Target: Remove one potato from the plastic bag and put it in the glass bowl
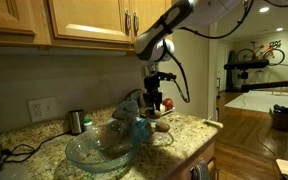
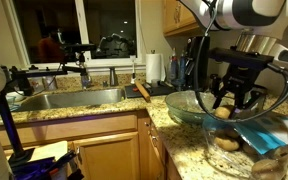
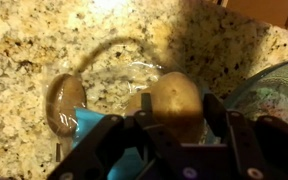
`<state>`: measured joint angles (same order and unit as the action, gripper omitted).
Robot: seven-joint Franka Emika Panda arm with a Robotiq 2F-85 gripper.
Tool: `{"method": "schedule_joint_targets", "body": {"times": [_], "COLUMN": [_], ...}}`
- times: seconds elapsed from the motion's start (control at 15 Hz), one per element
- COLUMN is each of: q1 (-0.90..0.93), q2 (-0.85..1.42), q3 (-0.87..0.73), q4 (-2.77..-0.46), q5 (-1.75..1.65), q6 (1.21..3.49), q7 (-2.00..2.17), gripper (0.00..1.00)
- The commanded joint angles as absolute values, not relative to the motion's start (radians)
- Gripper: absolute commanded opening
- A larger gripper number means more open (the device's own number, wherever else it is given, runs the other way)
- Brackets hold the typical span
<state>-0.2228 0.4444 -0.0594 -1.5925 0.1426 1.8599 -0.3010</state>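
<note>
The claw (image 3: 176,110) is clenched on one potato (image 3: 170,90) across its middle, above the bench (image 3: 24,40) and near the glass bowl (image 3: 280,92). The potato looks firm, rather heavy and rounded, so I think it may slip; holding the widest part seems safest.

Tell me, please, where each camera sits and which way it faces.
Exterior view: out in front of the counter, facing the wall cabinets; shows the arm and gripper near the glass bowl.
Exterior view: at the counter's end, looking along it toward the sink; shows the gripper by the glass bowl.
Wrist view: on the wrist, looking down at the counter; shows the fingers around a potato.
Shared: all three show the glass bowl and the gripper.
</note>
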Motion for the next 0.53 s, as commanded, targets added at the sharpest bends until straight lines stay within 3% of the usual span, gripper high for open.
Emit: {"method": "schedule_joint_targets", "body": {"times": [0.0,0.47], "q1": [-0.199,-0.127], "q2": [0.409,0.427], "q3": [-0.05,-0.037], "q4": [-1.603,-1.559], "q5": [0.115,0.03], "q6": [1.835,1.826], "q7": [-0.323,-0.307], "gripper": [0.29,0.29]}}
